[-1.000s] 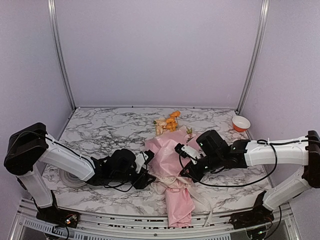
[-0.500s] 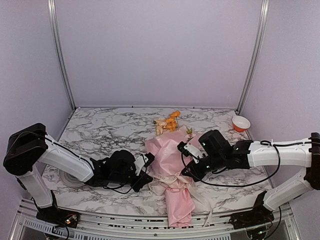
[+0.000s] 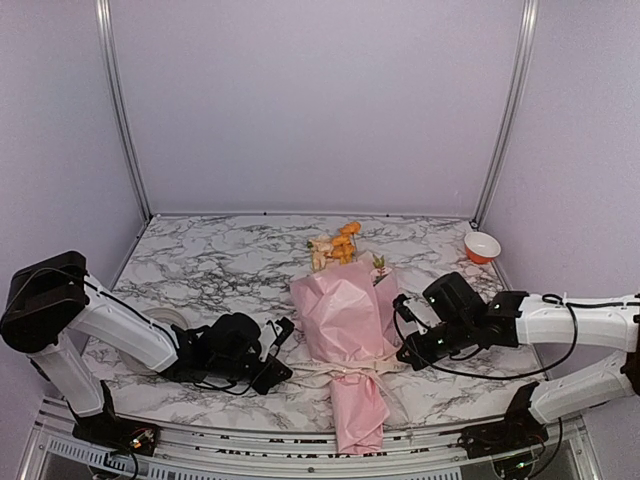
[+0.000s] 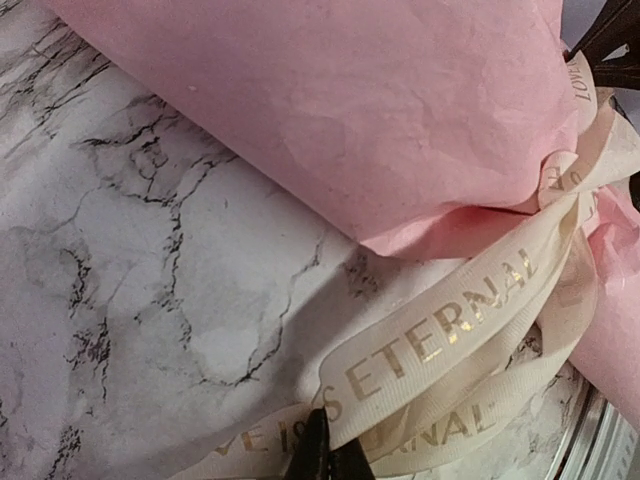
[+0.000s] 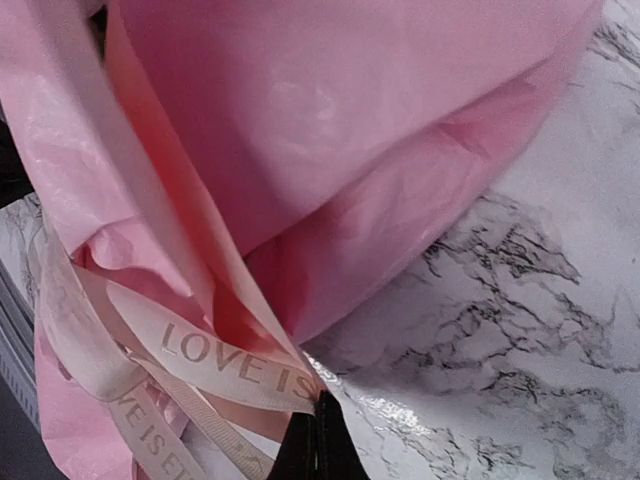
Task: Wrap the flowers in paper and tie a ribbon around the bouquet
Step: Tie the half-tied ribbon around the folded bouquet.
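Observation:
The bouquet lies in mid-table, a cone of pink paper with the orange flowers showing at its far, wide end. The cream ribbon with gold lettering crosses the cone's narrow neck and runs out to both sides. My left gripper sits left of the neck, low over the marble. In the left wrist view the left gripper is shut on the ribbon. My right gripper is right of the neck. In the right wrist view the right gripper is shut on the ribbon.
A small red-and-white bowl stands at the back right corner. A grey ringed disc lies at the left, partly behind my left arm. The cone's tail reaches the metal rail at the table's near edge.
Left gripper has shut on the ribbon. Both grippers have moved outward from the bouquet, left one leftward and right one rightward, drawing the ribbon tighter round the neck.

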Available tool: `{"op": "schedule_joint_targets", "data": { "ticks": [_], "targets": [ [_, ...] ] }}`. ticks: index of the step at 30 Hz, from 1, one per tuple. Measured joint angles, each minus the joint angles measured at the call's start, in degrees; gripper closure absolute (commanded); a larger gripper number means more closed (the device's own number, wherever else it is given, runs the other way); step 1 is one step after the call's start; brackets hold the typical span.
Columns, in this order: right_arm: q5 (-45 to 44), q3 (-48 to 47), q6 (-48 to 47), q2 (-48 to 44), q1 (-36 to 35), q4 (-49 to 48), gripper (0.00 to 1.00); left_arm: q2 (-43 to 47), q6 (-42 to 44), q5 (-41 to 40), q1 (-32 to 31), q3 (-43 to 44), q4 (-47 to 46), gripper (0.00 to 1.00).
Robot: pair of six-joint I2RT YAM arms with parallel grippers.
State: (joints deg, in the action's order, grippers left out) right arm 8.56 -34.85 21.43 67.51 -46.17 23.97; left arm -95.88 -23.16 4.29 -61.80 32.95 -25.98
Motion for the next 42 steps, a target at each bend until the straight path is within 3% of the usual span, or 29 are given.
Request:
{"op": "schedule_joint_targets", "data": {
  "ticks": [5,14,19,26,30,42],
  "targets": [
    [0.94,1.77,3.04,-1.42,4.04,1.92,1.00,0.35,-0.90,-1.66,-0.02,0.17,1.36,1.00],
    [6.08,2.73,7.82,-4.66,4.28,4.90,1.00,0.35,-2.62,-5.44,0.50,1.55,4.02,1.00],
    [13.92,2.89,8.61,-8.00,-1.29,1.33,1.00,-0.22,-1.99,-5.81,0.96,3.54,6.49,1.00],
    [19.26,5.29,10.12,-1.64,-6.69,-2.19,1.00,1.36,0.81,-5.40,1.44,5.70,8.57,1.00],
    [19.34,9.31,11.85,0.33,-6.71,-2.80,1.00,4.39,3.65,-4.70,1.55,7.30,8.94,1.00],
    [14.21,9.51,13.07,2.75,-6.58,-2.93,1.00,4.83,5.75,-6.49,4.22,11.41,9.01,1.00]
  ]
}}
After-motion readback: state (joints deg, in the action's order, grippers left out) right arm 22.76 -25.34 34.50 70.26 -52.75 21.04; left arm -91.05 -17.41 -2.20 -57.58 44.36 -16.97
